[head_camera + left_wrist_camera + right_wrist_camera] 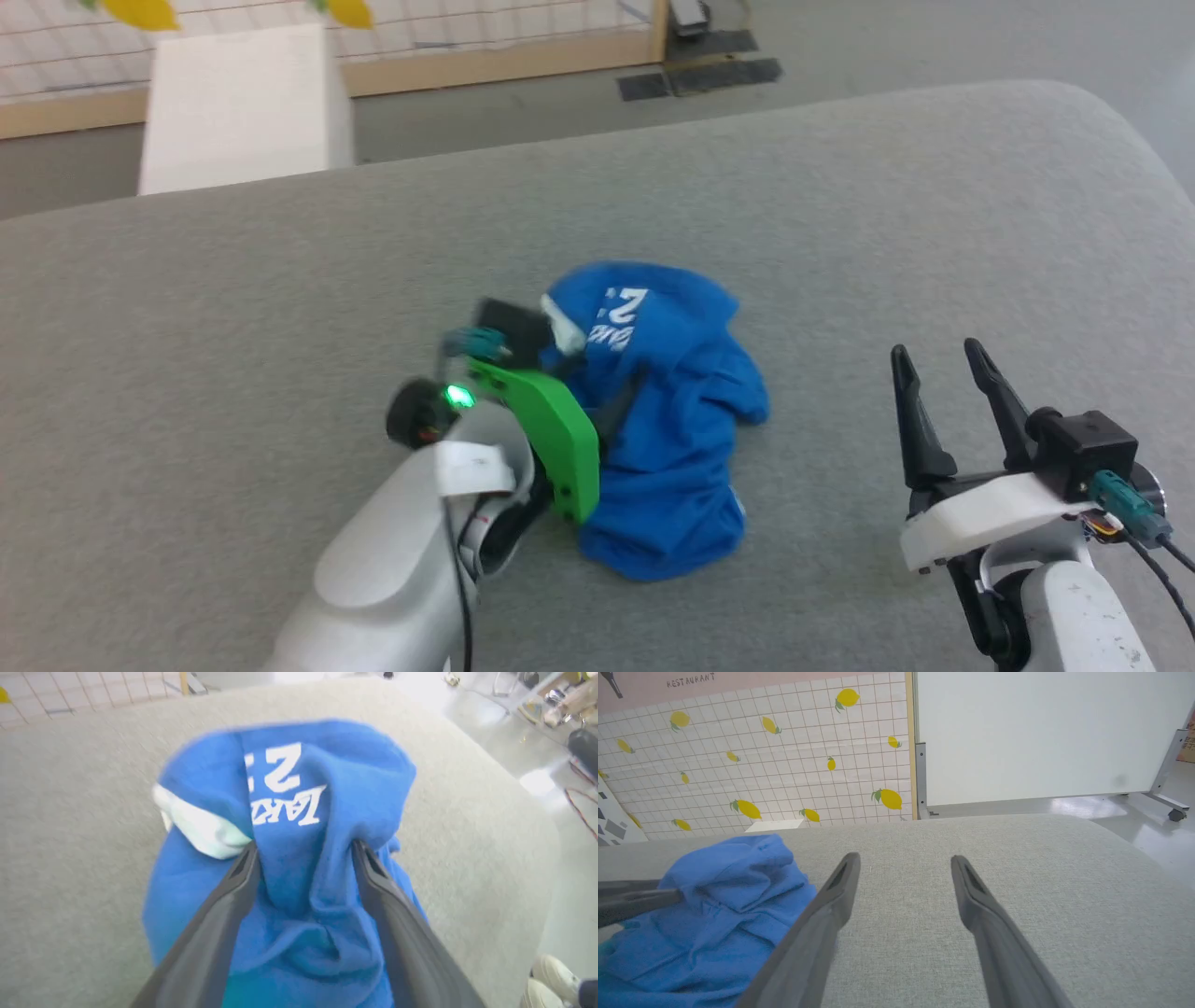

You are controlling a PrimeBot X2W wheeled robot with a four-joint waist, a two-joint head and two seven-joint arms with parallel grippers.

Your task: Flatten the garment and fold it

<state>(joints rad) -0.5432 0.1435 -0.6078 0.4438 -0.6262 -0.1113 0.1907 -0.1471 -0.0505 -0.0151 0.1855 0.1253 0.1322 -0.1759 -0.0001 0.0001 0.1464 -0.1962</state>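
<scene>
Crumpled blue shorts (663, 439) lie bunched in the middle of the grey cushioned surface (887, 205), with the white print at their far end. The left gripper (303, 847) presses into the cloth, jaws spread around a fold. The right gripper (934, 359) hovers to the right of the shorts, clear of them, its jaws apart.

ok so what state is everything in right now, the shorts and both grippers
garment: crumpled in a heap on the grey surface, not flattened, not folded
left gripper: open, fingers pushed into the heap with a ridge of cloth between them
right gripper: open, holding nothing, apart from the garment, on the robot's right
green light on the left arm: lit
</scene>
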